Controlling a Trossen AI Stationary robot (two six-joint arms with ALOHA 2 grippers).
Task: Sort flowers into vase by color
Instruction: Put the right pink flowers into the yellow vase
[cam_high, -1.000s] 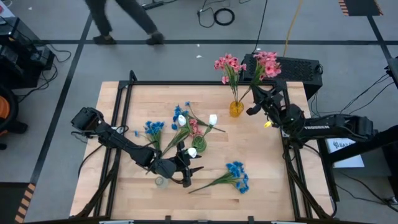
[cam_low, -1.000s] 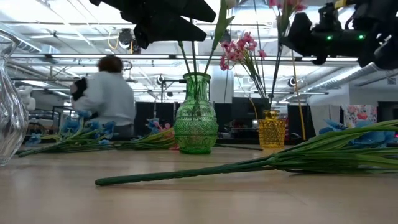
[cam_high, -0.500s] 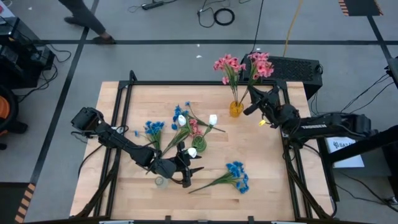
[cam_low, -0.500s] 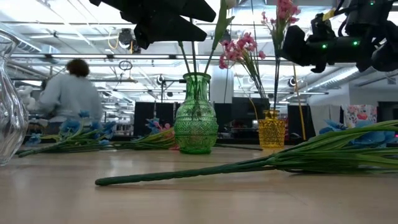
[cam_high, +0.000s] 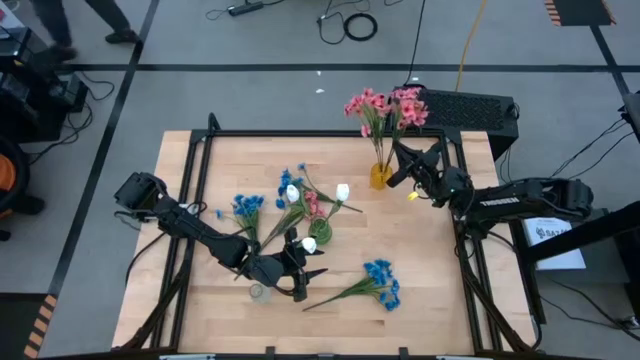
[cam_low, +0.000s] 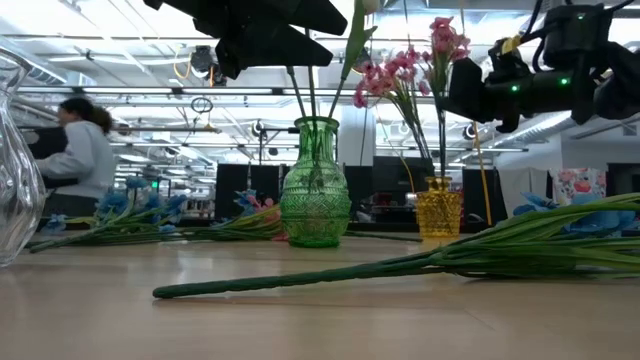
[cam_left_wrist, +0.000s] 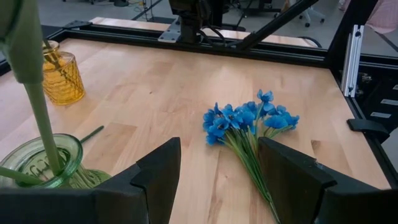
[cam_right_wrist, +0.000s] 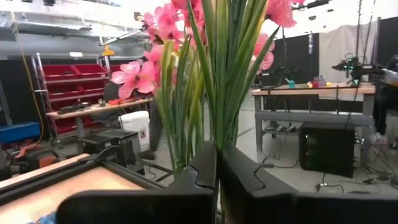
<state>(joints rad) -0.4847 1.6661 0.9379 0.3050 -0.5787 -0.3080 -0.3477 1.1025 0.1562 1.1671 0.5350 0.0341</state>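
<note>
Now we see our right gripper (cam_high: 400, 166), clamped on a pink spray (cam_high: 408, 105), carry it closer over the yellow vase (cam_high: 379, 175), so insertion seems near. Our left gripper (cam_high: 309, 272) waits, jaws apart, beside the green vase (cam_high: 320, 229).

Bright, even light falls from overhead strips, seen in the low view as white ceiling bands (cam_low: 120, 95) toward 11 o'clock. Shadows on the wooden table (cam_high: 430, 280) are faint. The glass vase (cam_low: 15, 160) at 9 o'clock and the near tabletop look soft.
</note>
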